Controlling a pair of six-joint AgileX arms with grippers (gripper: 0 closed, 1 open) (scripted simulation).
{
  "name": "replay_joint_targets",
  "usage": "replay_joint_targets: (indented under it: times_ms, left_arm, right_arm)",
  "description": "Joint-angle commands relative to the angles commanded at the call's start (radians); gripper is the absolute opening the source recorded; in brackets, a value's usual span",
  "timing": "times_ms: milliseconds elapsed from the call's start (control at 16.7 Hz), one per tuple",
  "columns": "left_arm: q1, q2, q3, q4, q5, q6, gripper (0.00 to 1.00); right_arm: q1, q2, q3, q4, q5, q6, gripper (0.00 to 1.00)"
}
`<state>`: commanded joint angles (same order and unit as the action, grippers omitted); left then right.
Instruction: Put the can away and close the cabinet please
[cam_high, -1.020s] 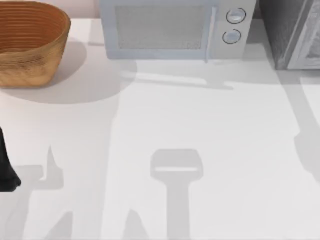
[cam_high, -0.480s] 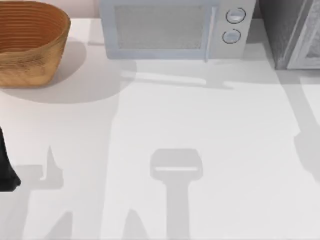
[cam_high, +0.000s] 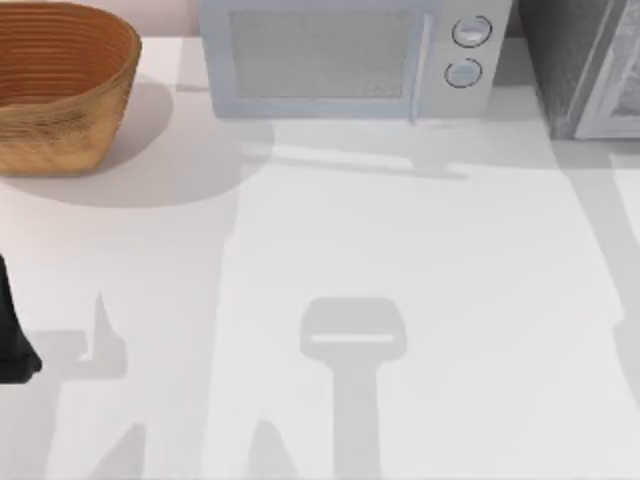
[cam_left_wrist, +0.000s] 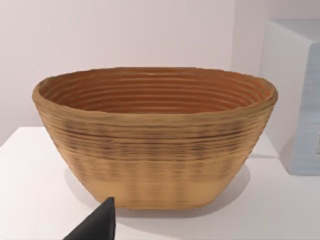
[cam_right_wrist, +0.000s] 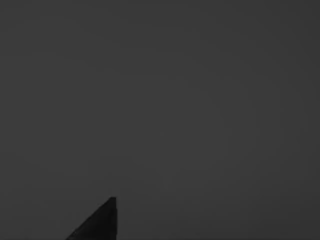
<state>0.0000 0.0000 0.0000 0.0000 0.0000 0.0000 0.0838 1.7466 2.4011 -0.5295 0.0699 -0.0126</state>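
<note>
The can is out of view. The cabinet (cam_high: 575, 65) is the grey box at the back right corner, with a paler panel along its right side; I cannot tell how its door stands. A black part of my left arm (cam_high: 12, 340) sits at the table's left edge, parked. In the left wrist view one black fingertip (cam_left_wrist: 100, 225) points toward the woven basket (cam_left_wrist: 155, 135). The right wrist view is dark.
A brown woven basket (cam_high: 60, 85) stands at the back left. A white microwave (cam_high: 345, 55) with two round knobs stands at the back middle. Arm shadows fall across the white table (cam_high: 420, 240).
The shadow at the table's right edge has slid farther right and toward the front. The left arm has not moved.
</note>
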Motion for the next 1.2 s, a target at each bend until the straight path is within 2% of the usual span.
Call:
replay_joint_targets:
  times_ms: [240, 840, 1020, 1200]
  left_arm:
    - [0.000, 0.000, 0.000, 0.000, 0.000, 0.000, 1.00]
    - [0.000, 0.000, 0.000, 0.000, 0.000, 0.000, 1.00]
    - [0.000, 0.000, 0.000, 0.000, 0.000, 0.000, 1.00]
    - [0.000, 0.000, 0.000, 0.000, 0.000, 0.000, 1.00]
  right_arm:
    - [-0.015, -0.355, -0.433, 0.130, -0.038, -0.018, 1.00]
    - [-0.060, -1.291, -1.804, 0.425, -0.087, -0.021, 1.00]
    - [-0.071, -1.506, -2.091, 0.480, -0.085, -0.010, 1.00]
    - [-0.079, -1.658, -2.285, 0.513, -0.078, 0.002, 1.00]
